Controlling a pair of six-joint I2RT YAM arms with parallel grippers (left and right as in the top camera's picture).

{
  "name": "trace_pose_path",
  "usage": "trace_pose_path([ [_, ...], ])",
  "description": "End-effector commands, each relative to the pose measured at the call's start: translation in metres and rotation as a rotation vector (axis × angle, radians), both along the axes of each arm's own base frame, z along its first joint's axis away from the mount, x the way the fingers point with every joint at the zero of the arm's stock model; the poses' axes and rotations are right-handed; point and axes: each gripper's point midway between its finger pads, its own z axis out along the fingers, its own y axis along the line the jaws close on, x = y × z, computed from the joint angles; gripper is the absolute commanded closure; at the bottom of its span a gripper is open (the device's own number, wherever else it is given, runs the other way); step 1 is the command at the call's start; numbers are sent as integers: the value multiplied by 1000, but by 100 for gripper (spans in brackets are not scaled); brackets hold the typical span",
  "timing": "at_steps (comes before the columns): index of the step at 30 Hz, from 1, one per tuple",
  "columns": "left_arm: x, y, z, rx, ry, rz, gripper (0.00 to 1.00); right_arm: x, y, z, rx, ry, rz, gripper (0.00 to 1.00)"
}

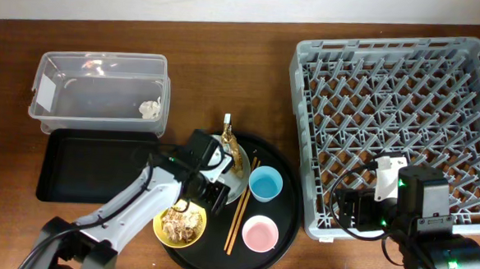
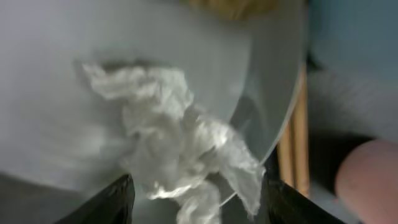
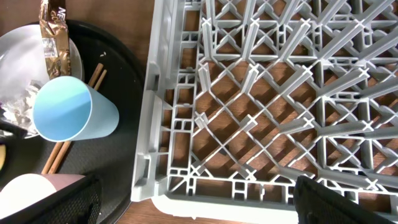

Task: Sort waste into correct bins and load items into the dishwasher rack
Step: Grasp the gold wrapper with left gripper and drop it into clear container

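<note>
My left gripper [image 2: 196, 202] is open, its fingers on either side of a crumpled white tissue [image 2: 180, 149] lying on the pale grey plate [image 2: 56, 112]. In the overhead view it [image 1: 213, 184] hides most of the plate [image 1: 239, 181]. The brown-gold wrapper [image 1: 233, 148] lies on the plate's far side. The light blue cup [image 1: 265, 184], pink cup [image 1: 260, 234], chopsticks [image 1: 242, 209] and the yellow bowl [image 1: 179, 224] holding food scraps sit on the round black tray. My right gripper [image 3: 199, 202] is open and empty over the grey dishwasher rack's [image 1: 401, 118] front-left corner.
The clear tub [image 1: 61, 100] at the back left holds one tissue piece [image 1: 149, 108]. The shallow black rectangular tray [image 1: 90, 166] lies in front of it. The round black tray [image 1: 290, 191] sits between it and the rack. The right wrist view shows the blue cup [image 3: 71, 109] and wrapper [image 3: 55, 28].
</note>
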Motion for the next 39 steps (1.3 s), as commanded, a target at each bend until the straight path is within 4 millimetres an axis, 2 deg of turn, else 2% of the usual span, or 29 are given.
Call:
trace_pose_path([
  [1,-8,5,-10,10,-4,-5,36,0,2,6,12,-14,-2,1],
  [3,-3,3,-9,-1,-25,-5,53,0,2,6,12,-14,-2,1],
  [4,3,0,-7,-14,-47,-4,66,0,2,6,12,-14,-2,1],
  [6,15,-6,-3,-36,-95,-1,76,0,2,6,12,-13,-2,1],
  [8,31,-1,7,-13,-141,55,88,0,2,6,12,-12,-2,1],
  [11,66,5,47,-64,-250,131,95,0,2,6,12,-11,-2,1],
  [13,92,22,84,-102,-350,205,95,0,2,6,12,-11,-2,1],
  [14,106,36,103,-110,-404,254,95,0,2,6,12,-11,-2,1],
  [15,128,69,130,-84,-501,354,93,0,2,6,12,-11,-2,1],
  [16,140,91,142,-63,-561,419,92,0,2,6,12,-11,-2,1],
  [19,166,143,153,0,-661,561,91,0,2,6,12,-11,-2,1],
  [20,170,154,152,19,-675,589,91,0,2,6,12,-11,-2,1],
  [21,176,164,150,32,-688,617,85,0,2,6,12,-11,-2,1],
  [22,182,170,147,34,-695,630,60,0,2,6,12,-12,-2,1],
  [23,185,171,144,35,-693,634,45,0,2,6,12,-14,-2,1],
  [24,188,171,140,36,-690,633,39,0,2,6,12,-14,-2,1],
  [25,188,169,140,28,-686,627,39,0,2,6,12,-13,-1,1],
  [28,179,121,137,-161,-602,505,40,0,2,6,12,-14,-2,1],
  [30,163,85,125,-225,-493,471,40,0,2,6,12,-14,-2,1],
  [31,152,63,114,-238,-423,460,39,0,2,6,12,-13,-2,1],
  [33,141,34,96,-253,-334,458,34,0,2,6,12,-13,-2,1],
  [35,124,-5,61,-239,-215,421,32,0,2,6,12,-13,-2,1],
  [37,115,-19,36,-215,-144,415,32,0,2,6,12,-10,-2,1],
  [39,110,-25,15,-200,-81,454,32,0,2,6,12,-11,-2,1],
])
